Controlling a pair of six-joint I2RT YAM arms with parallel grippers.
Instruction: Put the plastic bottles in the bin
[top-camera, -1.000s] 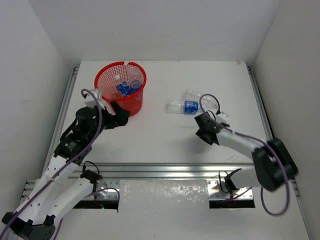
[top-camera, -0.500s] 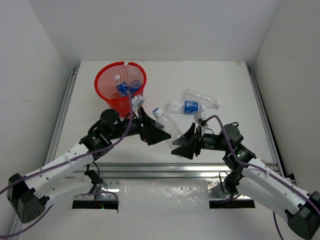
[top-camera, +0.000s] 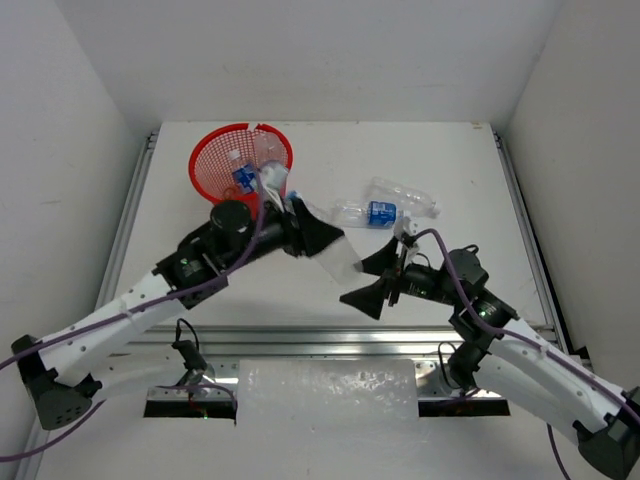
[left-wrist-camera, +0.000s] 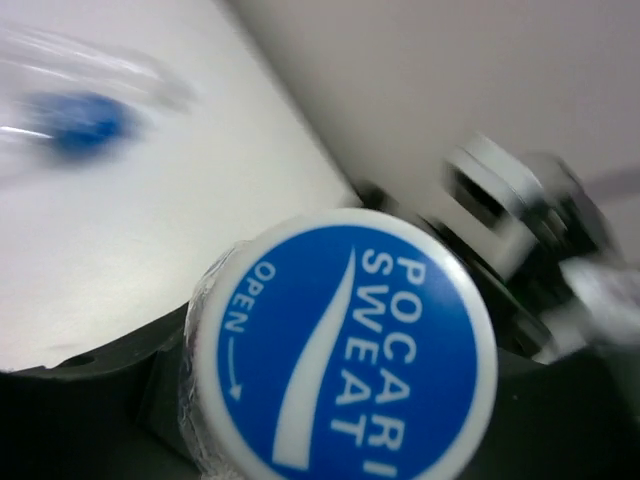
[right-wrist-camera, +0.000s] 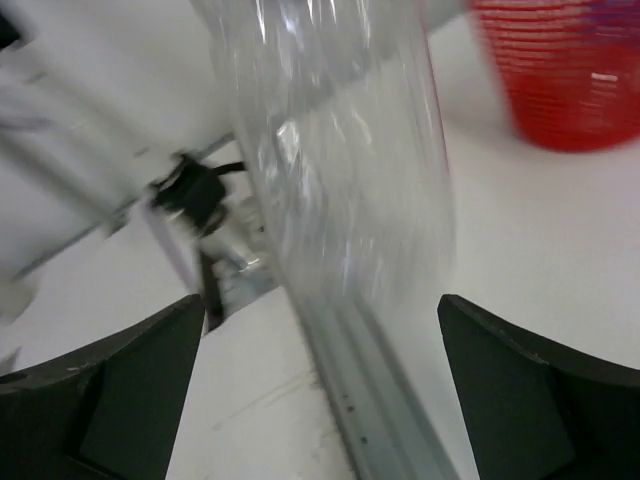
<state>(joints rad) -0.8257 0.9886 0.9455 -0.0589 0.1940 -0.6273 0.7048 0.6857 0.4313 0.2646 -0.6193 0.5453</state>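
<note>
White table, toward the middle of its near edge (top-camera: 450, 160): clear bottle (top-camera: 341, 262) held aloft between both arms.
Left gripper (top-camera: 318, 238) pinched it well below the blue-printed cap (left-wrist-camera: 340, 350). Right gripper (top-camera: 355, 281) had its fingers (right-wrist-camera: 110, 370) spread wide, the bottle body just ahead; contact not discernible. I judged it empty, light, thin-walled, crushable and slick, with the neck as the stiff hold. Bin (top-camera: 212, 172) sat toward the far-left corner, bottles inside; two more bottles (top-camera: 385, 211) lay mid-table.
</note>
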